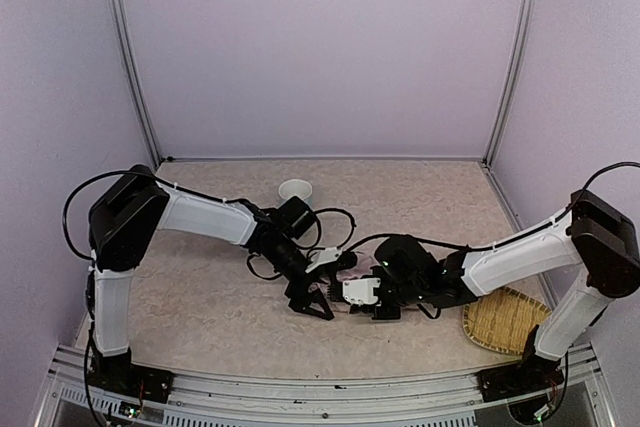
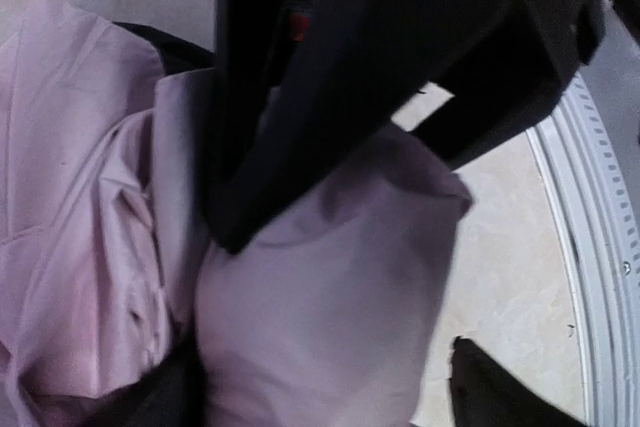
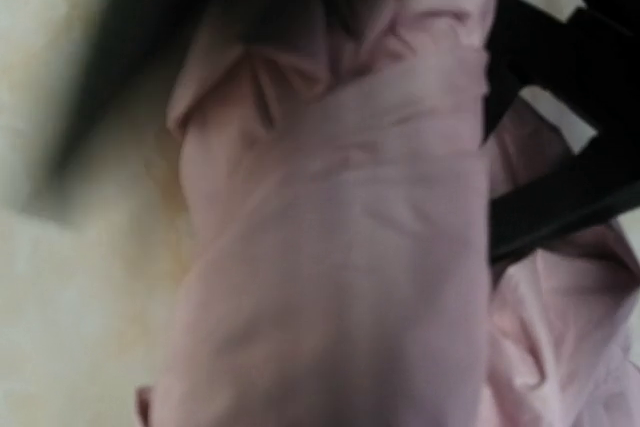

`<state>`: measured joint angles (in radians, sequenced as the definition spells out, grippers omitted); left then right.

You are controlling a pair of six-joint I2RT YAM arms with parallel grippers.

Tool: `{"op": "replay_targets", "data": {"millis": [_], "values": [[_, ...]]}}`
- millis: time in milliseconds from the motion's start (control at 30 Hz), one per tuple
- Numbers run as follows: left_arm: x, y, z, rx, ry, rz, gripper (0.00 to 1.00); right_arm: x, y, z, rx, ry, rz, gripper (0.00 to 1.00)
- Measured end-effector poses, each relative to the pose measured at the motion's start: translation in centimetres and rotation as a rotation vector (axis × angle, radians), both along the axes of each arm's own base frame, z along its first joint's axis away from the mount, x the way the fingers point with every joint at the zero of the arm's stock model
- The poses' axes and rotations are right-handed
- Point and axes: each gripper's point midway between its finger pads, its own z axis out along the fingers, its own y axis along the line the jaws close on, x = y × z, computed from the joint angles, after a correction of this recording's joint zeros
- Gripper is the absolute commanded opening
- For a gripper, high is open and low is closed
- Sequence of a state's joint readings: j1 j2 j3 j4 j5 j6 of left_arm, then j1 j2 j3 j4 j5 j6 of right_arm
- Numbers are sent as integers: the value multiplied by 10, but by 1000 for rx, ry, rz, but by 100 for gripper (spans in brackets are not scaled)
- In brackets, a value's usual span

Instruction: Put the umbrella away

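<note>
The umbrella (image 2: pixel 320 287) is a crumpled bundle of pale pink fabric with black lining at its edges, lying mid-table. From above only a pink scrap of the umbrella (image 1: pixel 345 268) shows between the two arms. My left gripper (image 1: pixel 312 305) straddles the bundle, open. One of its fingertips (image 2: pixel 490 387) stands clear of the fabric, with bare table between. My right gripper (image 1: pixel 362 297) presses in from the right. Pink umbrella fabric (image 3: pixel 350 247) fills the right wrist view and hides that gripper's fingers. The right arm's black body crosses the top of the left wrist view.
A small white bowl (image 1: pixel 295 189) stands behind the arms toward the back. A woven bamboo tray (image 1: pixel 505 319) lies at the near right, by the right arm's base. The table's metal rail (image 2: pixel 600 247) runs along the near edge.
</note>
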<state>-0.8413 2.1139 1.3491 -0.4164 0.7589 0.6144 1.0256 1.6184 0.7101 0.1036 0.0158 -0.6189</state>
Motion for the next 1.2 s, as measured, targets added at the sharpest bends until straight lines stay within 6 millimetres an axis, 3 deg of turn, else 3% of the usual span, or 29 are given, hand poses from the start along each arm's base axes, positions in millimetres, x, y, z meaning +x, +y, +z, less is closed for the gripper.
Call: {"op": "replay_targets", "data": {"millis": [100, 233, 467, 633, 733, 833, 933, 1200], "values": [[-8, 3, 4, -23, -10, 11, 99, 0, 0, 0, 2, 6, -4, 8], [-4, 12, 6, -40, -102, 77, 99, -2, 1, 0, 12, 25, -6, 5], [6, 67, 28, -59, -426, 333, 99, -11, 4, 2, 46, 137, 2, 1], [8, 87, 83, -226, -733, 530, 99, -11, 4, 5, 67, 264, 5, 1], [12, 112, 124, -407, -794, 704, 99, -11, 5, 5, 79, 358, 14, 1], [10, 123, 142, -522, -771, 768, 88, -13, 12, 5, 92, 465, 44, 0], [4, 113, 133, -513, -744, 711, 82, -15, 19, 4, 98, 587, 70, 2], [-21, 85, 73, -328, -830, 445, 91, -22, 34, -1, 117, 955, 113, 3]]}}
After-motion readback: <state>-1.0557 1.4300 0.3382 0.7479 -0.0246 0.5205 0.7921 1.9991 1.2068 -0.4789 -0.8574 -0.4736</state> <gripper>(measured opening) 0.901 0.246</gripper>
